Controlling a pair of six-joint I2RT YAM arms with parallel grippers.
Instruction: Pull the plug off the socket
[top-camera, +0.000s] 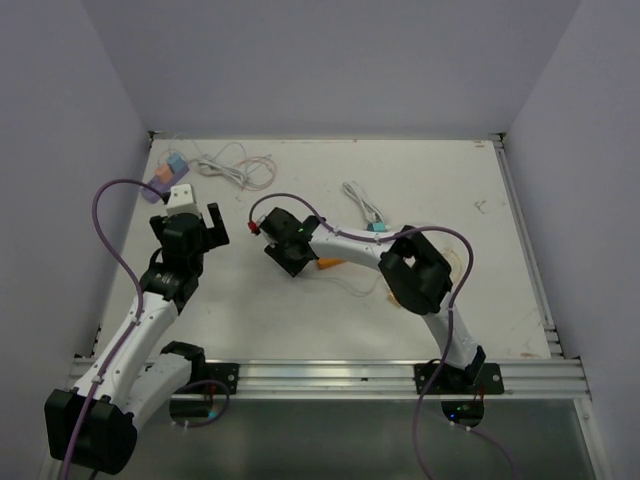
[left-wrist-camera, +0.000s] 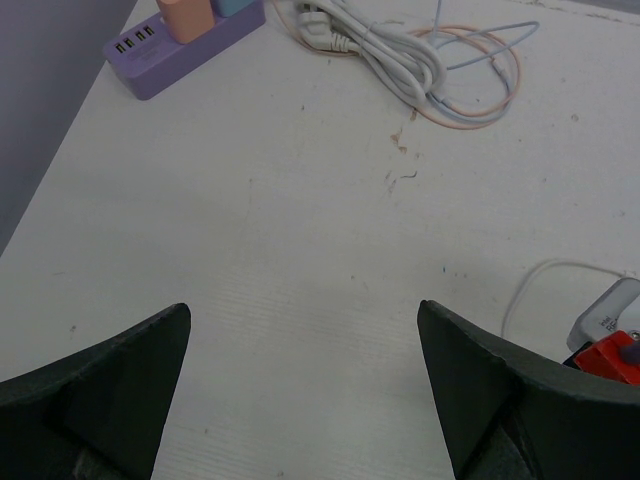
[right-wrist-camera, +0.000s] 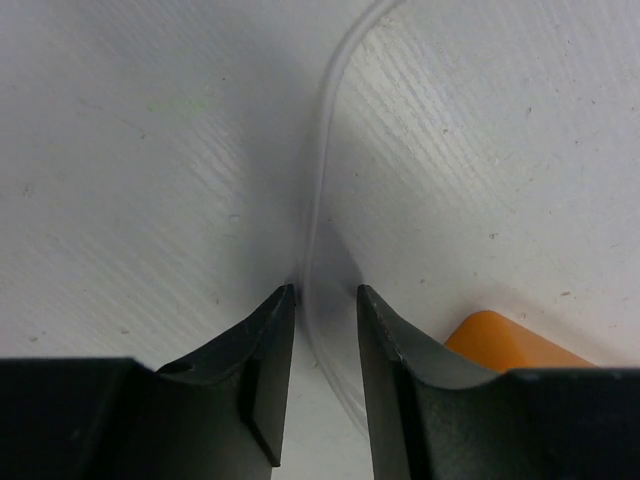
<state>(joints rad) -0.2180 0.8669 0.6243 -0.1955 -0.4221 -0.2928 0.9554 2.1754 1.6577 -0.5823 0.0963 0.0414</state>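
Observation:
A purple power strip lies at the far left of the table, and also shows in the left wrist view. An orange plug and a blue plug sit in it. My left gripper is open and empty, hovering short of the strip. My right gripper is near the table's middle, low over the surface. Its fingers stand a little apart on either side of a thin white cable without touching it. An orange object lies just to their right.
A coiled white cable lies beyond the left gripper, seen also in the left wrist view. Another white cable with a teal plug lies behind the right arm. Walls close in the left, back and right sides.

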